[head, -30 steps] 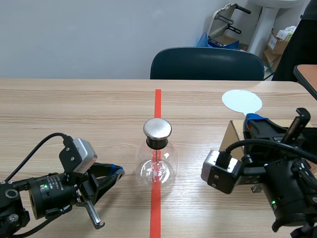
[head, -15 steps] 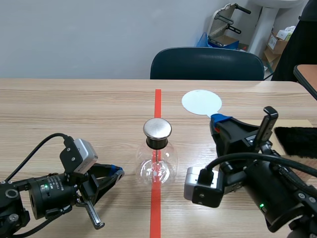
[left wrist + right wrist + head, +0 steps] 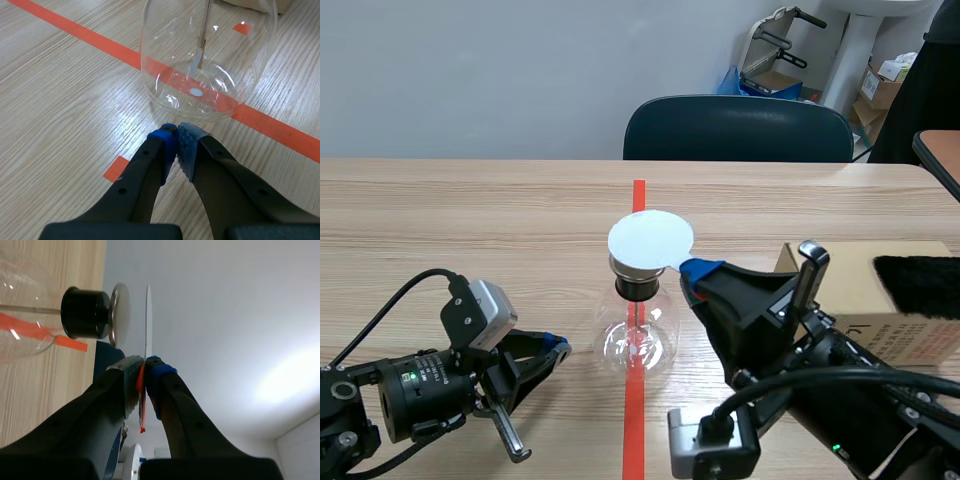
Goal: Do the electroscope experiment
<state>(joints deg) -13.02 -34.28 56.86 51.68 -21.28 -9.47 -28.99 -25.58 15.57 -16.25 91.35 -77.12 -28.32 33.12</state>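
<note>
- Right gripper [image 3: 694, 269] pinches the white disc [image 3: 650, 238] by its edge.
- Electroscope flask [image 3: 638, 338] stands mid-table on the tape line, toward the near edge.
- Disc faces the metal cap [image 3: 119, 315] just above it, a thin gap between them.
- Left gripper [image 3: 175, 136], closed on nothing, lies beside the flask.

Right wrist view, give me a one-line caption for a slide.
Right end effector holds a white disc edge-on beside the electroscope's metal cap, a thin gap between.
</note>
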